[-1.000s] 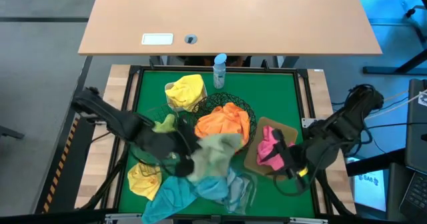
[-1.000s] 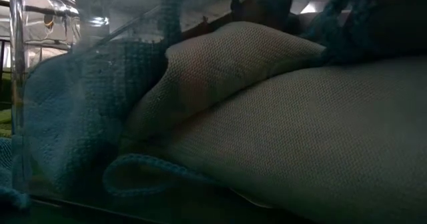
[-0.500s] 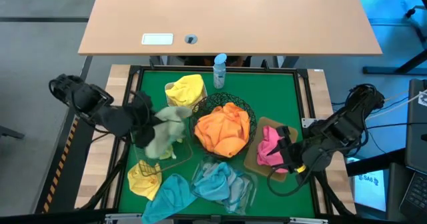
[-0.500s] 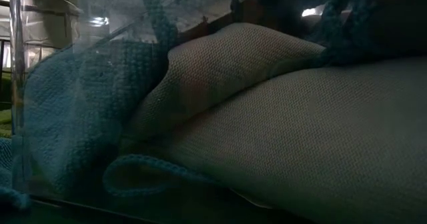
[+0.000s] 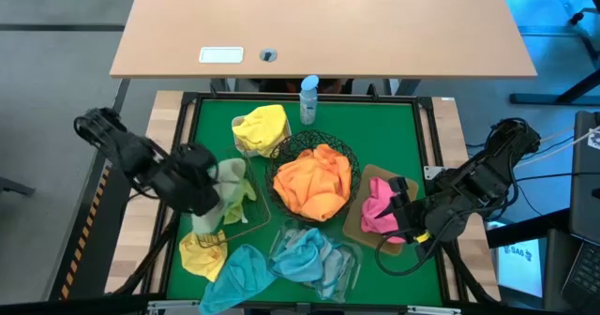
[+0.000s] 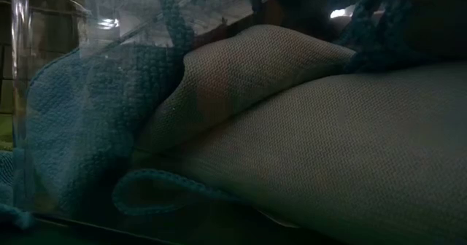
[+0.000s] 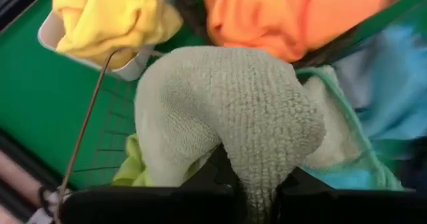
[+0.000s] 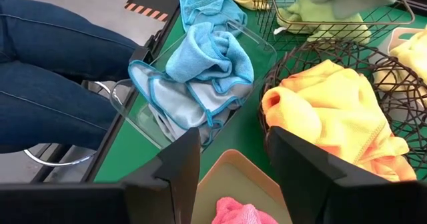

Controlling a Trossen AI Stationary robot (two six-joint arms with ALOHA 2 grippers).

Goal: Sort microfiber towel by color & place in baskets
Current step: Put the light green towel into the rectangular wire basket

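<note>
Pale green towel [image 7: 227,117] over wire basket [image 5: 246,223]

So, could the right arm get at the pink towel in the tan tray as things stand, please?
Probably yes. The right gripper hangs open just beside the pink towel, which lies uncovered on top of the tan tray; nothing stands between them.

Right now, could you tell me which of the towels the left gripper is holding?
The pale green towel, pinched in the left gripper above the rectangular wire basket. The orange towel lies in the black wire bowl, the pink towel on the tan tray.
</note>
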